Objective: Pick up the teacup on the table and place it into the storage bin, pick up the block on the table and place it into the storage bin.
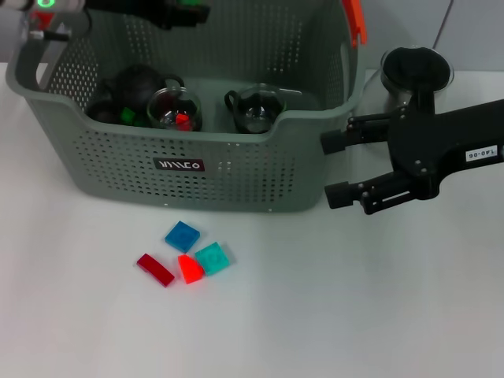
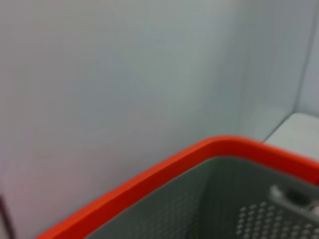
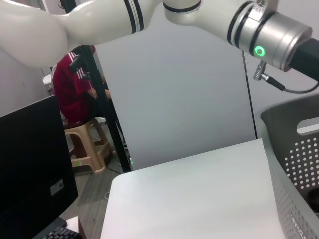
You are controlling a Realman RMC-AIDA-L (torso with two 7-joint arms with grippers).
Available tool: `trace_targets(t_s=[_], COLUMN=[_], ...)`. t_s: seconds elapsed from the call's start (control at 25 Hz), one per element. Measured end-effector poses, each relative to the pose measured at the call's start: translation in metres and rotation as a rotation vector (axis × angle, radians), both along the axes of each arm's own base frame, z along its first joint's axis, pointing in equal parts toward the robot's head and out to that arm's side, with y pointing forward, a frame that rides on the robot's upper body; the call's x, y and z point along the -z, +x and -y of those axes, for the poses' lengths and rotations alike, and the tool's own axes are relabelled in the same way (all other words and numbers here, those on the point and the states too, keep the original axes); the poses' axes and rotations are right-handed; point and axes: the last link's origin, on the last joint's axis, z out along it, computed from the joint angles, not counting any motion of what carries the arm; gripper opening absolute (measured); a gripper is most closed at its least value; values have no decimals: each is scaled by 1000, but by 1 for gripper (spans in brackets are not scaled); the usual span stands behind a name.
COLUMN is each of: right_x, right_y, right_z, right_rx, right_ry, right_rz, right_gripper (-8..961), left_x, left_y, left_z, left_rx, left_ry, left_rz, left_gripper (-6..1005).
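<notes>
The right gripper (image 1: 335, 167) is open and empty beside the storage bin (image 1: 236, 169). Four blocks (image 1: 186, 257) lie on the table (image 1: 354, 299). Maybe two teacups (image 1: 253, 109) sit inside.

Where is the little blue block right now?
In the head view, the blue block lies on the white table in front of the storage bin, toward the robot's left, beside the teal block.

A white desk (image 1: 354, 315) carries a grey-green perforated storage bin (image 1: 236, 169) at its far side. In front of the bin, four small flat blocks lie clustered on the bare surface: a blue block (image 1: 182, 235), a teal block (image 1: 213, 257), a bright red block (image 1: 190, 269) and a dark red block (image 1: 155, 269).
</notes>
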Motion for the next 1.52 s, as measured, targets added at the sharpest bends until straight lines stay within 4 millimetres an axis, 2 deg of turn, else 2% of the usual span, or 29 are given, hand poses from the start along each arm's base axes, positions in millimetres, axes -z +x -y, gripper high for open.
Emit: trace_targets(t_s=[0.2,0.6,0.72,0.8,0.92,0.96,1.16,1.28,1.52], right_x=[1,1,1,2,6,8,15,21,36], right_y=[0,0,0,0,-3,-4,-7,-9,-16], right_z=[0,0,0,1,2,2,1,-1,-5], right_rx=[-4,-18,-22,-31,-53,-61,-89,-101,-120], right_ry=[-2,-4,-8,-18,-44,-55,-89,-101,-114], right_rz=[4,15,24,34,66,81,165,211,288], right_gripper=[911,912,912,912,912,912,911,911,911], left_x=[5,-9,-17,-20,-22,-22,-25,-22,-6], left_y=[-12,-23,-24,-22,-12,-8,17,13,-19], left_z=[-6,-6,-5,0,19,28,96,125,164], left_rx=[-107,-196,-216,-215,-162,-130,135,249,371], left_ry=[62,122,146,140,82,53,-134,-197,-338], left_rz=[-17,46,71,88,131,149,247,271,281], left_gripper=[516,533,774,840,938,938,938,939,939])
